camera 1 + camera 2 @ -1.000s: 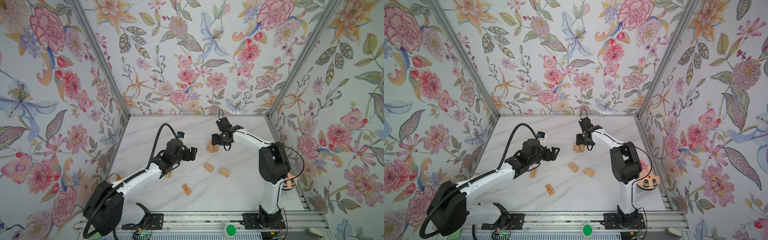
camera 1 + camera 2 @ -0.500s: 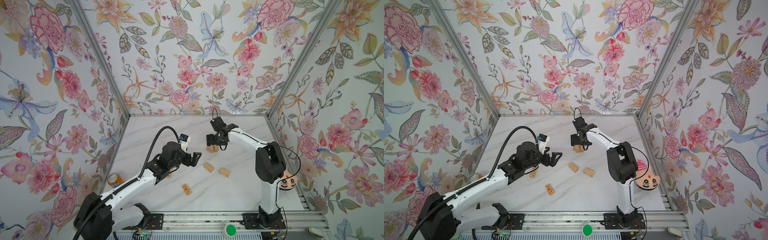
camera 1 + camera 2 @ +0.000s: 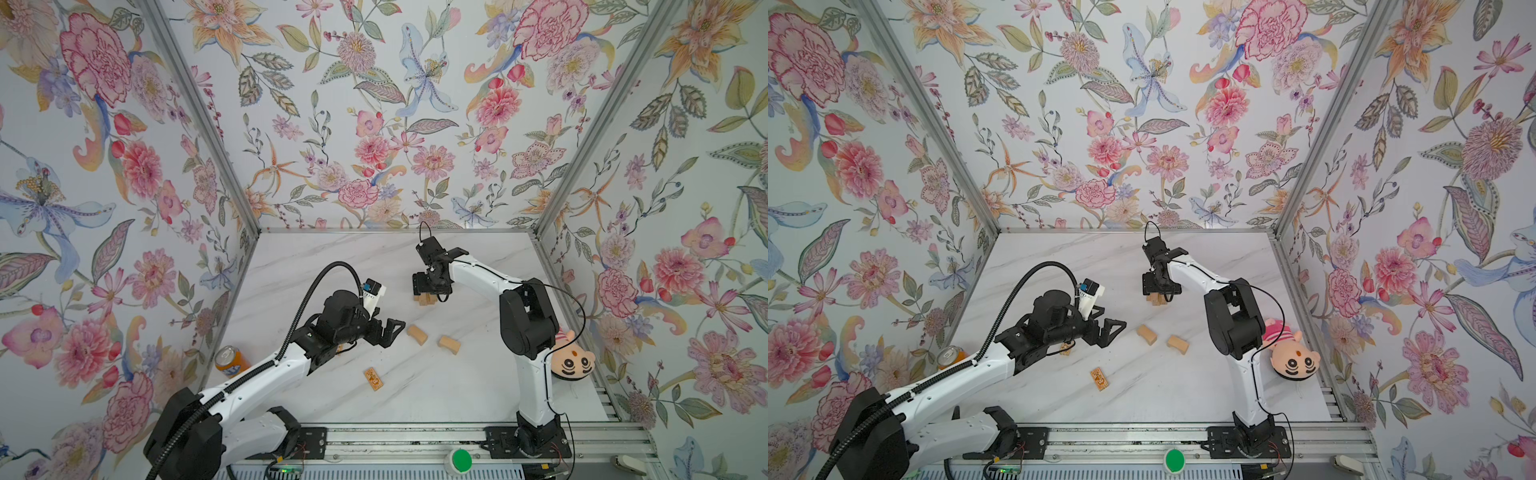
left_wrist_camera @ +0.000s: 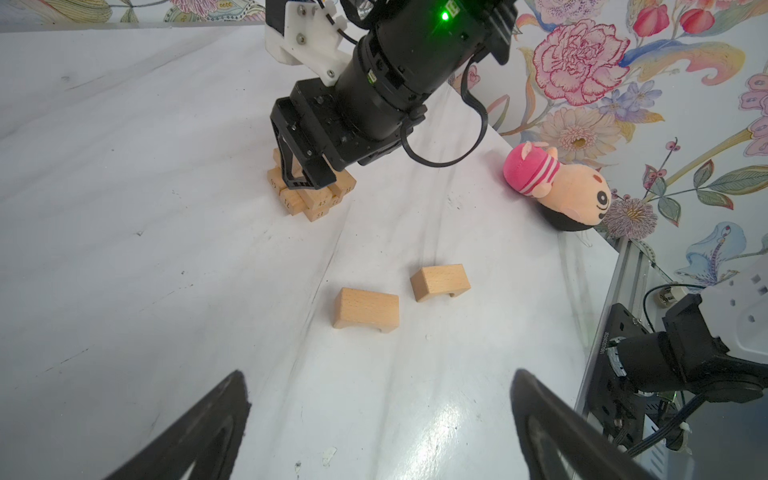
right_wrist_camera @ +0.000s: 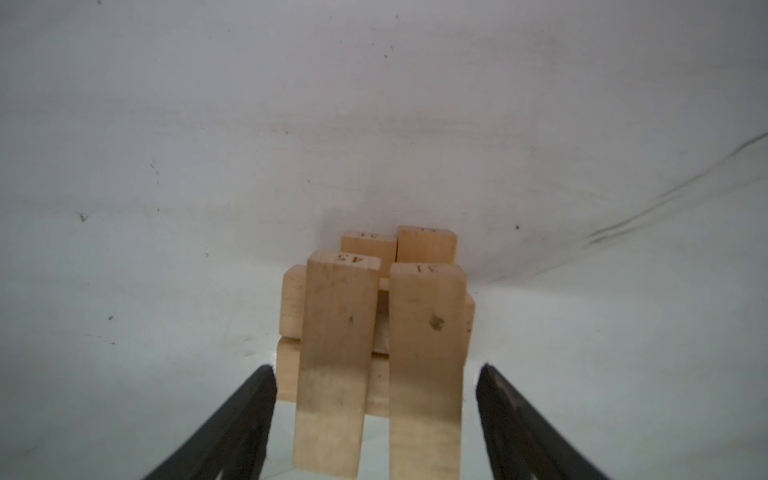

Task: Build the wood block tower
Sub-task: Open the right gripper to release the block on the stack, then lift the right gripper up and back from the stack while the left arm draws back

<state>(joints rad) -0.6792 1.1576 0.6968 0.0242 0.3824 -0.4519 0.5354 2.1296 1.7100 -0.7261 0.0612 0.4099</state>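
Observation:
The tower [image 3: 428, 299] [image 3: 1157, 301] is a small stack of tan wood blocks in crossed layers, right of the table's middle. My right gripper [image 3: 430, 287] [image 3: 1158, 287] hangs over it. In the right wrist view the open right gripper [image 5: 376, 370] straddles the tower's [image 5: 374, 316] top two blocks, with a gap on each side. My left gripper [image 3: 390, 329] [image 3: 1111, 329] [image 4: 380, 374] is open and holds nothing. Two loose wood blocks [image 3: 417, 335] [image 3: 449, 345] [image 4: 365, 309] [image 4: 439, 282] lie just beyond it. A patterned block [image 3: 373, 379] [image 3: 1099, 379] lies nearer the front.
Another block [image 3: 1065, 349] peeks out from under the left arm. An orange can [image 3: 230, 360] [image 3: 951, 356] stands by the left wall. A pink plush doll [image 3: 571, 361] [image 3: 1293, 359] [image 4: 557, 187] lies at the right edge, behind the right arm. Floral walls enclose three sides.
My right gripper has shifted left over the tower and narrowed a little. The left arm has swung right towards the loose blocks, opening wider and uncovering more of the can.

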